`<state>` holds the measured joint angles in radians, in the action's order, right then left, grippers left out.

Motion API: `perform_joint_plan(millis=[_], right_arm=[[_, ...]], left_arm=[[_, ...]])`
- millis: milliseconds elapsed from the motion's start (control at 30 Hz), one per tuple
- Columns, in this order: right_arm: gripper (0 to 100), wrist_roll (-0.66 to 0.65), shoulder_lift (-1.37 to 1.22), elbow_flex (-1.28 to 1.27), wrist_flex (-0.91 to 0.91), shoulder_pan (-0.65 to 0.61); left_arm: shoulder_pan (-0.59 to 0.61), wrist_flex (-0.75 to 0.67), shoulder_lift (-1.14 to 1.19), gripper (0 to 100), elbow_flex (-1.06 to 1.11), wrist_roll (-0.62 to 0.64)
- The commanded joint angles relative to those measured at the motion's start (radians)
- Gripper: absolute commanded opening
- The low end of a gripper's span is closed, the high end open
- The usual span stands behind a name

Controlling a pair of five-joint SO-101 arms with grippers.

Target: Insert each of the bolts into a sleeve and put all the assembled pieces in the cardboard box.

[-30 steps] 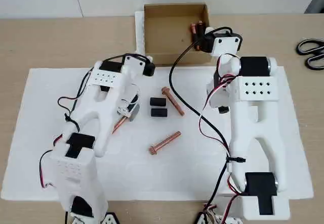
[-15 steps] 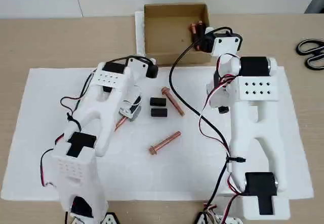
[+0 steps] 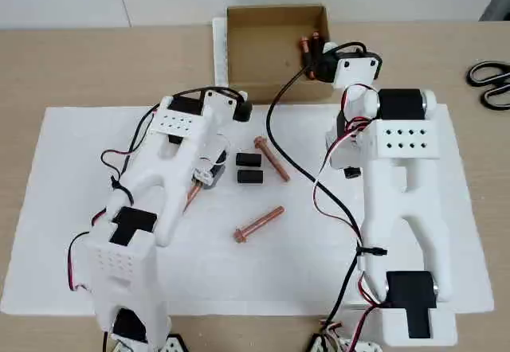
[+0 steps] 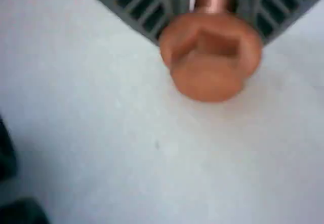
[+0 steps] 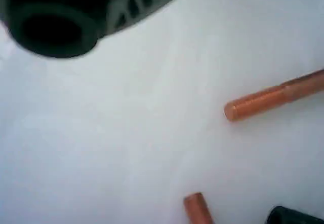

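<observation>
The left fingers (image 4: 136, 6) were clamped on a bolt (image 4: 210, 57), the right fingers (image 5: 147, 1) on a sleeve (image 5: 50, 29), both short of the box (image 3: 275, 11). Best to line up tip and bore squarely before pushing.

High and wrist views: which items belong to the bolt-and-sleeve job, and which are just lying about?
Job:
loose copper-coloured metal bolts
gripped copper bolt
black cylindrical sleeves
gripped black sleeve
brown cardboard box
assembled pieces inside it

Lying about:
black-handled scissors
white mat
</observation>
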<state>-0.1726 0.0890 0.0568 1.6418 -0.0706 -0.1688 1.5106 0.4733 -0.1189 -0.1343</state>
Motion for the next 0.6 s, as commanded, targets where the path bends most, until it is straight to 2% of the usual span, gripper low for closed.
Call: perform_joint_plan(millis=[0, 567], right_arm=[[1.7, 0.012, 0.042, 0.046, -0.01, 0.007], [1.7, 0.012, 0.044, 0.046, -0.007, 0.007]], left_arm=[[-0.003, 0.029, -0.011, 5, -0.065, 0.011], [-0.002, 0.025, -0.002, 2, -0.05, 0.011]])
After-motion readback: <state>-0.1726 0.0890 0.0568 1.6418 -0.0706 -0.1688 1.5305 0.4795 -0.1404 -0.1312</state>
